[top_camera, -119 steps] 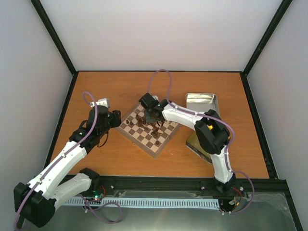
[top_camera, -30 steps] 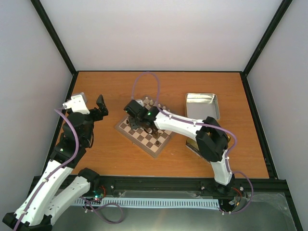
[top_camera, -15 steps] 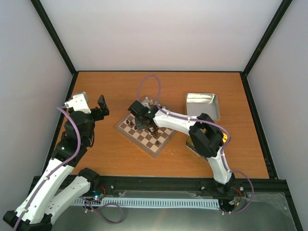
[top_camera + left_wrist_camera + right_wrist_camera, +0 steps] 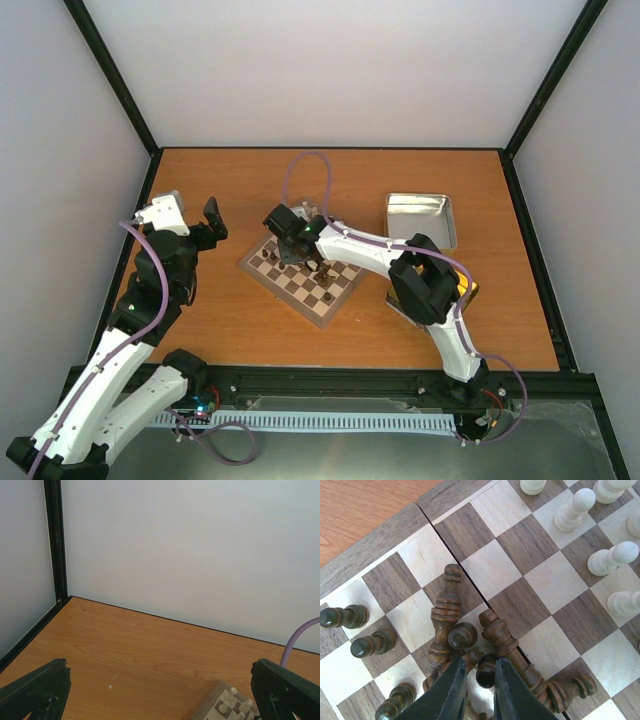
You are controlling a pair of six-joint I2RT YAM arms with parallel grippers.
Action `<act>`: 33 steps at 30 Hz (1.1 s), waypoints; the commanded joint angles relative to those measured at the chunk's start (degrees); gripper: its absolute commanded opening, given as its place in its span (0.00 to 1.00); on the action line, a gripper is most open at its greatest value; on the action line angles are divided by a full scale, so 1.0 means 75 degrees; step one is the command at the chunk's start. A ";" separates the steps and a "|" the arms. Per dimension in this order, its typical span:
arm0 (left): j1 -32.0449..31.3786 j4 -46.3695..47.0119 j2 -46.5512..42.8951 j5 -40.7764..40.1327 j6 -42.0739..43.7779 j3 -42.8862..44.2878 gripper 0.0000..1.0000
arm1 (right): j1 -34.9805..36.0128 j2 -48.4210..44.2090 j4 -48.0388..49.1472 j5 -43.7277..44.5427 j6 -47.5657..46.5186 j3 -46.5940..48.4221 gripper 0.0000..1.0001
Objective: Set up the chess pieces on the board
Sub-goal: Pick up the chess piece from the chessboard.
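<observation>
from the top camera, the board (image 4: 335, 300) was seen lying cornerwise on the table (image 4: 250, 330), with a metal tin (image 4: 420, 215) to its right. the right gripper (image 4: 300, 252) was lowered over the board's far left part, above a cluster of dark chess pieces (image 4: 322, 272); its jaws could not be made out here. the left gripper (image 4: 203, 222) was held well to the left of the board.

in the left wrist view, the left gripper's jaws were spread wide over the table. a corner of the board with cream chessmen (image 4: 234, 702) was seen low in the frame, close to the right finger.

in the right wrist view, the dark chess pieces were heaped on their sides along the board's centre fold, with a few pawns set apart toward its edge. the jaws were drawn nearly together, with the round head of one dark pawn (image 4: 486, 671) between the tips. whether it was actually pinched could not be told.
</observation>
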 commanded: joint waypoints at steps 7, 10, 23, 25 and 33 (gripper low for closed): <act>0.0016 0.0120 0.0008 -0.0042 0.0129 0.0033 1.00 | -0.0075 0.0494 -0.0349 0.0261 0.0016 0.0453 0.18; 0.0023 0.0114 0.0004 -0.0038 0.0110 0.0036 1.00 | -0.0075 0.0479 -0.0345 0.0282 -0.0001 0.0454 0.16; 0.0022 0.0110 -0.0012 -0.0021 0.0105 0.0033 1.00 | -0.0043 -0.0769 0.0126 0.0053 -0.0329 -0.0025 0.07; 0.0020 0.0109 -0.0018 -0.0017 0.0096 0.0045 1.00 | -0.0020 -0.1029 0.0288 -0.0127 -0.0491 -0.0237 0.08; 0.0023 0.0108 -0.0040 -0.0034 0.0086 0.0022 1.00 | 0.0342 -0.1270 0.0294 -0.0663 -0.0699 -0.0670 0.08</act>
